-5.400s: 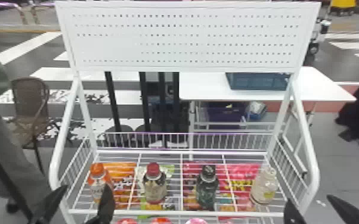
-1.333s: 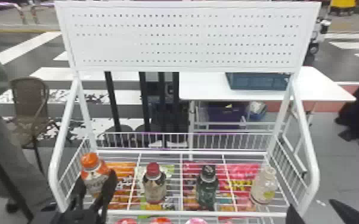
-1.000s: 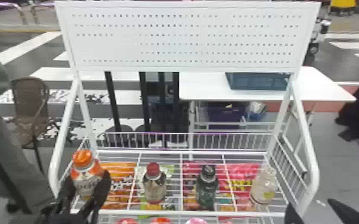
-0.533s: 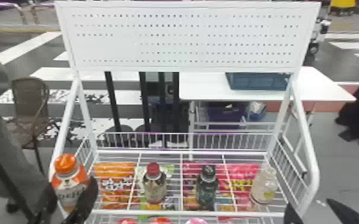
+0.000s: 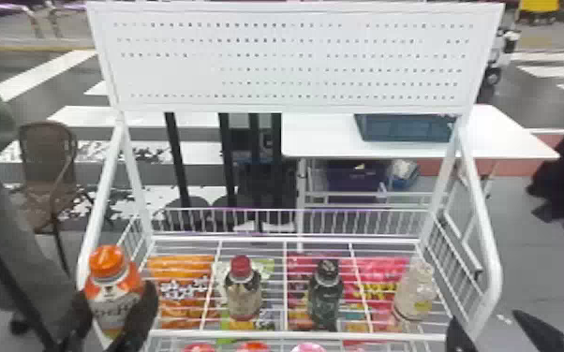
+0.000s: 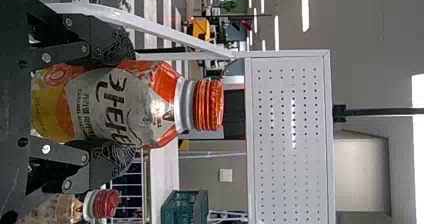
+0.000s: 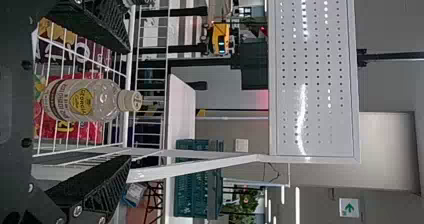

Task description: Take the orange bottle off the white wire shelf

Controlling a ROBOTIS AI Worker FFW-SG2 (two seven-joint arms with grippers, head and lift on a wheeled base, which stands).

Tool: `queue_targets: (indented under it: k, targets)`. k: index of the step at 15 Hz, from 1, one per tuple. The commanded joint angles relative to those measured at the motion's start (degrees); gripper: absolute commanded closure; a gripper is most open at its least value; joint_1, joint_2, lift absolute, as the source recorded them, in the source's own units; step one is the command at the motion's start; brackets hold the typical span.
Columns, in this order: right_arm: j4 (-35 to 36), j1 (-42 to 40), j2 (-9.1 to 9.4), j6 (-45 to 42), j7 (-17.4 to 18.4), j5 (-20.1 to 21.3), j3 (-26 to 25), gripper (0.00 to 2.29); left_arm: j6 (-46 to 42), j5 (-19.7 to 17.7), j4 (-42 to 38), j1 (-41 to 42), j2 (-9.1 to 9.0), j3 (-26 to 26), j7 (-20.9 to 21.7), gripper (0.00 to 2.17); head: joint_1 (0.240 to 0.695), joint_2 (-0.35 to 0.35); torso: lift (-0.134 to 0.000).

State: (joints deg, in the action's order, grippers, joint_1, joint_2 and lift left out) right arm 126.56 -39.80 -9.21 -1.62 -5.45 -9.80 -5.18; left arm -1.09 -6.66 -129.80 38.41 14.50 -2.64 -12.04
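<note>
Nearly upright, orange bottle (image 5: 113,288), cap (image 5: 107,261) skyward, between left tool's (image 5: 118,298) fingers (image 5: 144,306).

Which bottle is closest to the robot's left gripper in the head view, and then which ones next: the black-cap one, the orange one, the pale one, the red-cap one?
1. Orange bottle: far left, held in the left gripper.
2. Red-cap bottle: left of the middle.
3. Black-cap bottle: right of the middle.
4. Pale bottle: far right.

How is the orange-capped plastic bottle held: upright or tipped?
Upright: its ribbed orange cap points up as the black left gripper clasps the bottle.
</note>
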Motion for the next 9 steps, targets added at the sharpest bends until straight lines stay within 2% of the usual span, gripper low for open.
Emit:
queue_targets:
  k: [1,9]
  targets:
    - [0.0,0.07,-0.02,0.0,0.0,-0.04,0.0,0.14,0.0,0.07,-0.02,0.0,0.0,0.01,0.0,0.71,0.499,0.0,0.0]
    - [0.79,-0.28,-0.2,-0.18,0.0,-0.22,0.0,0.14,0.0,0.34,0.07,-0.27,-0.09,-0.17,0.0,0.71,0.499,0.0,0.0]
